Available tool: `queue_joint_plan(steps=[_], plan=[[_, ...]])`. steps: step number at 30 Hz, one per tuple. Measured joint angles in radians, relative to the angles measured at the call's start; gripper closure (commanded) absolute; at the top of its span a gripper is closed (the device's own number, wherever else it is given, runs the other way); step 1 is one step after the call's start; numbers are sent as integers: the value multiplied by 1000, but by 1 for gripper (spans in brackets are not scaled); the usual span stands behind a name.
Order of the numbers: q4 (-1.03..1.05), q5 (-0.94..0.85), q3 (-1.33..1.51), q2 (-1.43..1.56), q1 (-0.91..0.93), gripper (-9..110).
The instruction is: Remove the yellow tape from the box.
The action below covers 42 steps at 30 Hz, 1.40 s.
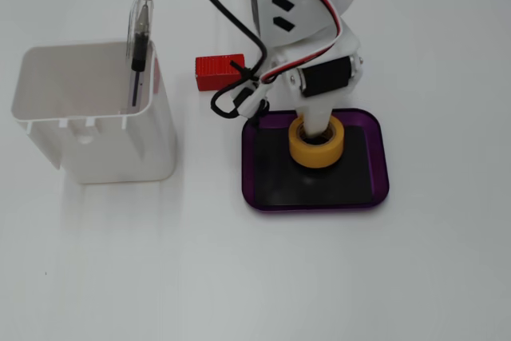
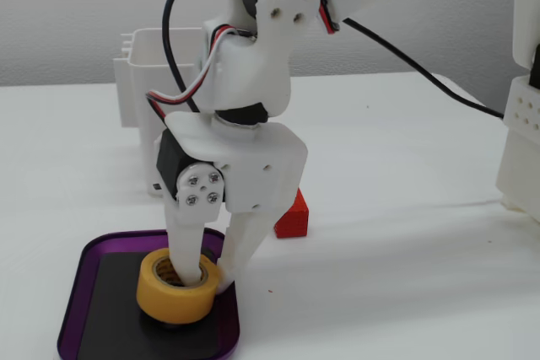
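The yellow tape (image 1: 318, 156) stands flat on the black bottom of the purple box (image 1: 382, 167), toward its far side. In a fixed view it is at the near middle of the box (image 2: 71, 309), with its dark core showing (image 2: 173, 298). My gripper (image 1: 314, 124) comes down from above. One finger reaches into the ring's hole and the other presses the outside of its wall (image 2: 213, 281). The jaws pinch that wall. The tape rests on the box bottom.
A red rectangular block (image 1: 217, 72) lies on the table just behind the box, also seen in a fixed view (image 2: 292, 219). A tall white container (image 1: 96, 117) with a pen (image 1: 140, 37) stands to the left. A black cable (image 1: 227, 17) loops beside the arm.
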Motion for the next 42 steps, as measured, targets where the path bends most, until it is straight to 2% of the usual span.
queue_joint_plan(steps=[11,14,18,30,35,42], plan=[[396,0,-333,169,-17,102],[459,0,-308,273,-34,102],[471,0,-130,436,-21,102],[91,0,755,890,-23,102],[-41,0,937,943,-21,102],[-163,0,1055,954,-21,101]])
